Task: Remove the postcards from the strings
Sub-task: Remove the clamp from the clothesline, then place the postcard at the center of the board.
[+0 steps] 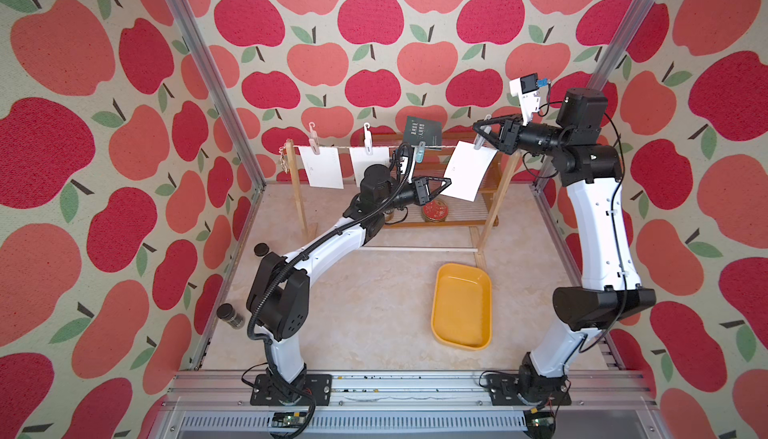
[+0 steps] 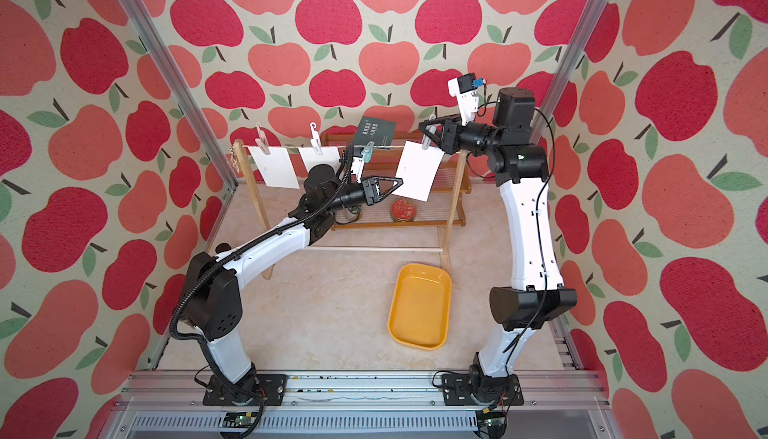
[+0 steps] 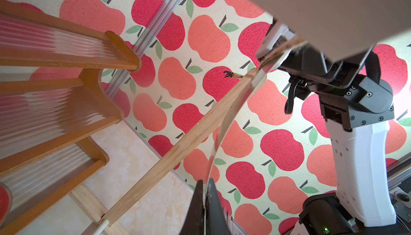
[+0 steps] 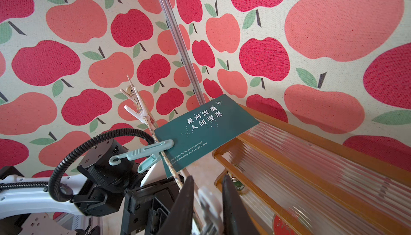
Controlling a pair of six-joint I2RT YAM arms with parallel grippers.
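Held 1 tilted postcard (image 1: 469,171) by its lower edge in the closed left gripper (image 1: 448,182); clamped its peg (image 1: 481,141) on the string (image 1: 440,148) in the right gripper (image 1: 476,127).

I'm watching the rack (image 1: 301,200) standing across the far half of the desk (image 1: 365,312), the string (image 1: 345,148) running between its uprights and the postcards (image 1: 321,167) hanging along it — the shelf (image 1: 449,223) sitting behind, against the far edge. The tray (image 1: 461,308) is lying before the rack's right foot. My left gripper (image 1: 448,182) is sitting on the rightmost postcard's (image 1: 469,171) lower edge, my right gripper (image 1: 477,127) on its peg (image 1: 480,144) above.
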